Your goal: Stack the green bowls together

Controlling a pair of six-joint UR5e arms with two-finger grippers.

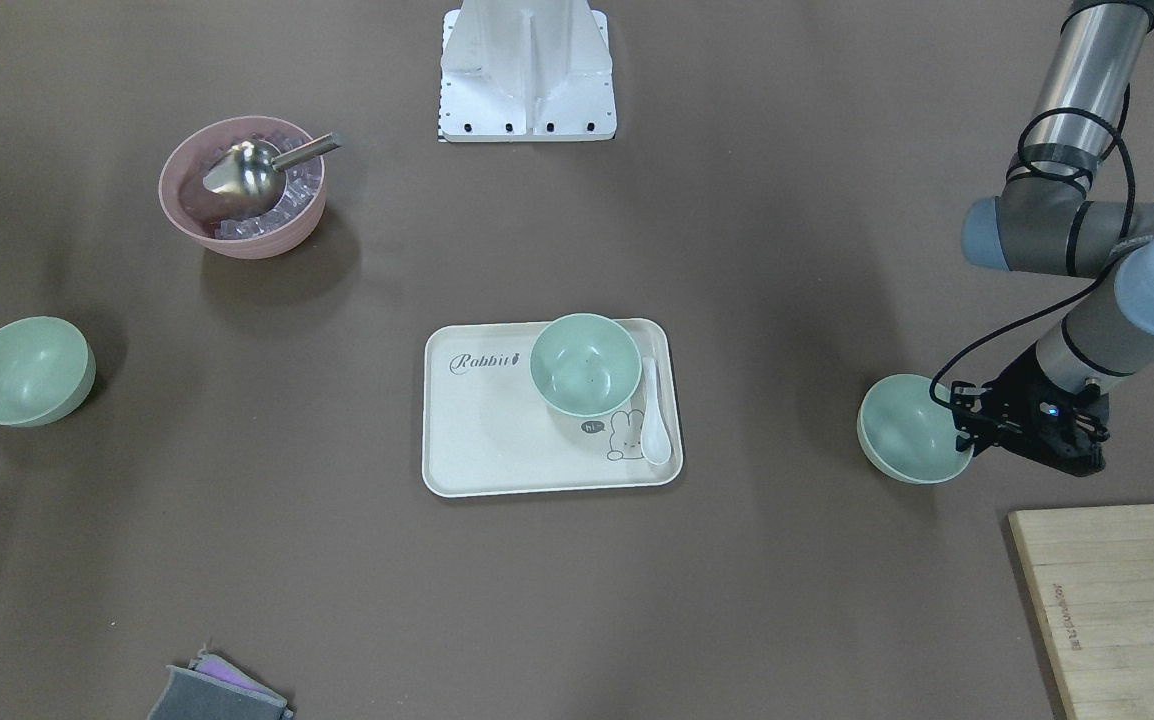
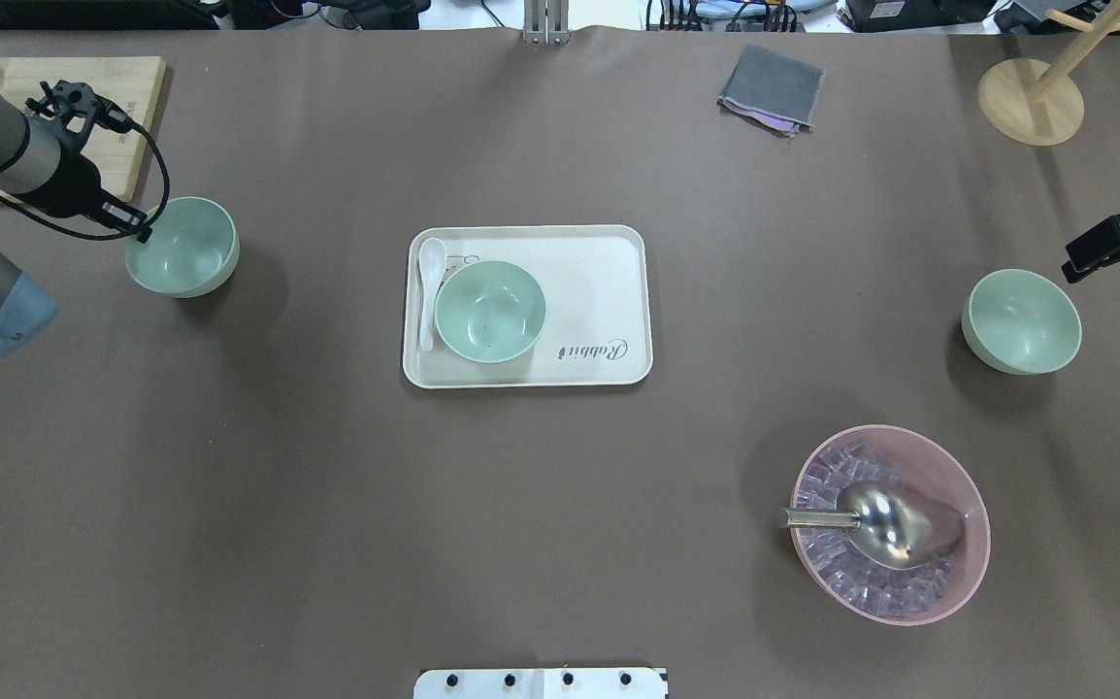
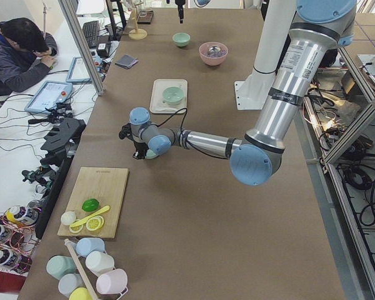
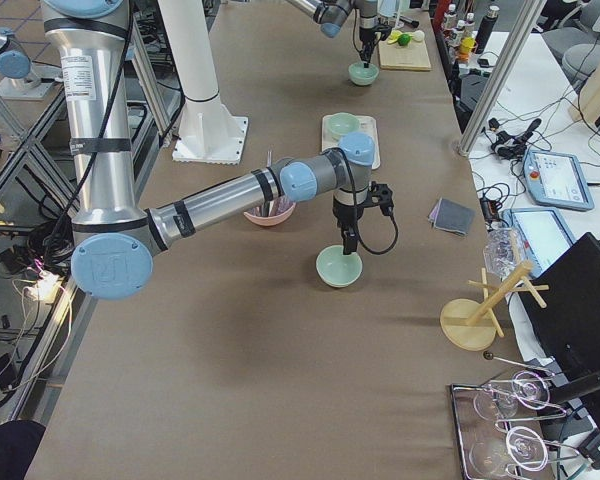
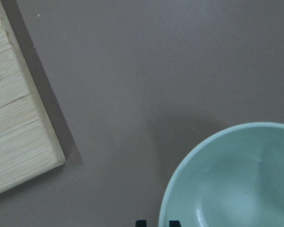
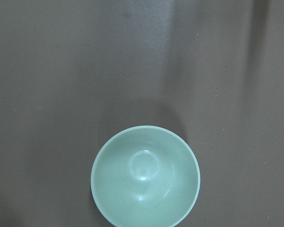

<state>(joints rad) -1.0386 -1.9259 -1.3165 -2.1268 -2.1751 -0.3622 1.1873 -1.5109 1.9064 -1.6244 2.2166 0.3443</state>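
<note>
While the middle green bowl is resting on the tray and the right bowl under the right end effector (state untellable), the left end effector is straddling the rim of the left bowl, clamping unclear, a sound hold on likely light, stiff, slick ware.

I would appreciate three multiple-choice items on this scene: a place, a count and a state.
1. Seen from overhead, the white plastic spoon on the cream rectangular tray lies: A left of the pale mint-green round middle bowl; B right of it; C inside it.
2. Mint-green bowls: A two; B three; C four.
3. They are: A all nested; B two nested; C all apart.
1 A, along the tray's left rim. 2 B, middle bowl, left bowl, right bowl. 3 C, each stands alone.
</note>
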